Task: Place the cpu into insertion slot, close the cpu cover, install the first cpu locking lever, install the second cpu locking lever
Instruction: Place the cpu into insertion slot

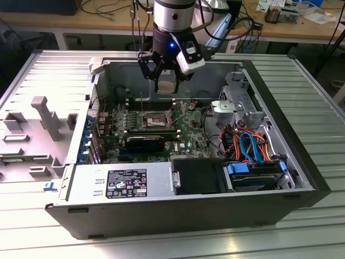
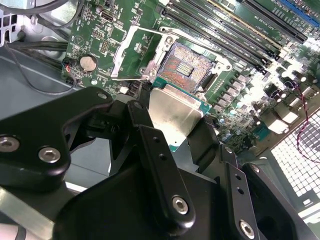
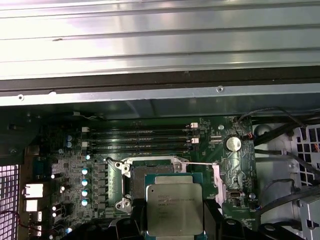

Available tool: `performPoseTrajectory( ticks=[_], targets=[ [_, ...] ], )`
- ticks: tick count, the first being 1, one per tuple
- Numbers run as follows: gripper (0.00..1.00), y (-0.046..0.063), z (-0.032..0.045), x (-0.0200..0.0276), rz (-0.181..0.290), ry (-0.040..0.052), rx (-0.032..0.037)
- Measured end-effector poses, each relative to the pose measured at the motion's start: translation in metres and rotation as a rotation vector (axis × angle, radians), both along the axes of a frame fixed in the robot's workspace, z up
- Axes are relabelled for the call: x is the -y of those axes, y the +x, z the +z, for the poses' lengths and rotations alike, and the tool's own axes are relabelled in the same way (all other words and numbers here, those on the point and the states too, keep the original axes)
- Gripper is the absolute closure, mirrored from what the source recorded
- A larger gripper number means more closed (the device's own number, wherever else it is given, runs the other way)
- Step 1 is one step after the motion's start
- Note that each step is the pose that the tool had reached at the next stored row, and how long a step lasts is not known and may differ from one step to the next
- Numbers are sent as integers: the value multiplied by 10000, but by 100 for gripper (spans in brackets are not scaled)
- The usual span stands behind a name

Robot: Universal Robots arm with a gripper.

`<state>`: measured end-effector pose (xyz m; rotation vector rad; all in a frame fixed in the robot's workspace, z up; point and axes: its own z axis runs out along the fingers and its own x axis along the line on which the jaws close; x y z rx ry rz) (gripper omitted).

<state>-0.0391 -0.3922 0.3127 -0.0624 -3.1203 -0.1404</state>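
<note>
My gripper (image 1: 165, 89) hangs over the open computer case, shut on the cpu (image 1: 166, 84), a flat silver-grey square chip. In both wrist views the cpu (image 2: 172, 111) (image 3: 174, 207) sits between the black fingers (image 2: 145, 131), held above the motherboard. The insertion slot (image 1: 155, 120) (image 2: 187, 65) lies below it, dark with bare contacts showing and nothing in it. In the first wrist view the chip covers part of the insertion slot (image 3: 134, 181). The cpu cover (image 2: 129, 50) (image 3: 218, 179), a thin silver frame, is swung open beside the slot on the coin battery's side.
Long memory slots (image 2: 235, 35) (image 3: 142, 140) run beside the socket. A black card (image 1: 145, 143), a labelled power supply (image 1: 124, 183), coloured cables (image 1: 248, 143) and a drive cage (image 1: 237, 105) fill the case. A grey tray with raised holders lies at the exterior view's left.
</note>
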Motion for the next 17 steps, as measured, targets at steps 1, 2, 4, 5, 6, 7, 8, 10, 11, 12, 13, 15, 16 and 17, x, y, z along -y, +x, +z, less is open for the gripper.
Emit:
performPoseTrajectory(
  ticks=[1,2,4,5,6,7,8,10,11,12,13,15,16,17],
  targets=[
    [45,0,0,0,-24,0,0],
    [45,0,0,0,-31,0,0],
    [45,0,0,1,-32,0,0],
    [45,0,0,1,-33,0,0],
    [45,0,0,1,-34,-1,0],
    [45,0,0,1,-34,-2,0],
    [45,0,1,1,-33,-5,0],
    [45,0,-1,2,-34,-32,0],
    [45,1,-1,2,-33,-41,-1],
    [45,1,-3,1,-35,-42,-1],
    [45,1,-5,1,-38,-42,0],
    [45,2,-7,1,-39,-42,0],
    [45,2,-21,1,-38,-42,-1],
    [45,2,-24,1,-39,-41,0]
  ],
)
